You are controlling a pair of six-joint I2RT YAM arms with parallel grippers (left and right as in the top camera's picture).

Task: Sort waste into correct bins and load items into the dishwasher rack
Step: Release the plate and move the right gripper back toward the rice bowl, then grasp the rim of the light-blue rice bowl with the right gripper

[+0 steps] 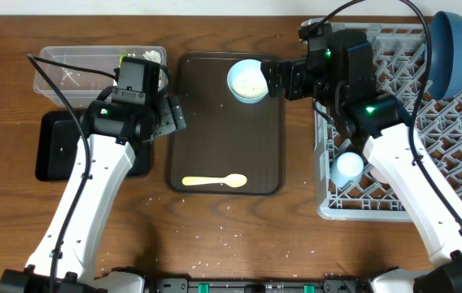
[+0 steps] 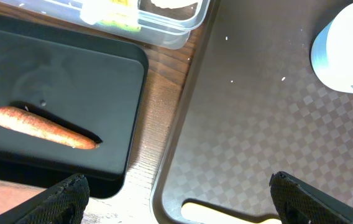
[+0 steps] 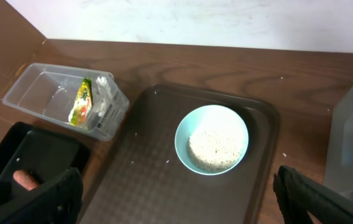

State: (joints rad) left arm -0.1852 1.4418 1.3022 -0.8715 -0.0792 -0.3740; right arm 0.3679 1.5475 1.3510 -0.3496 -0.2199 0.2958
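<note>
The light blue bowl holds white rice and stands at the far end of the brown serving tray. My right gripper is open and empty just right of the bowl; in its wrist view the bowl lies ahead. My left gripper is open and empty over the serving tray's left edge. The orange sausage lies in the black tray. The yellow-green packet and white napkin are in the clear tub. The yellow spoon lies on the serving tray. The pink cup is partly visible in the grey rack, beside the small blue cup.
The grey rack fills the right side, with the dark blue plate upright at its back and the small blue cup at its left edge. Loose rice grains are scattered on the serving tray.
</note>
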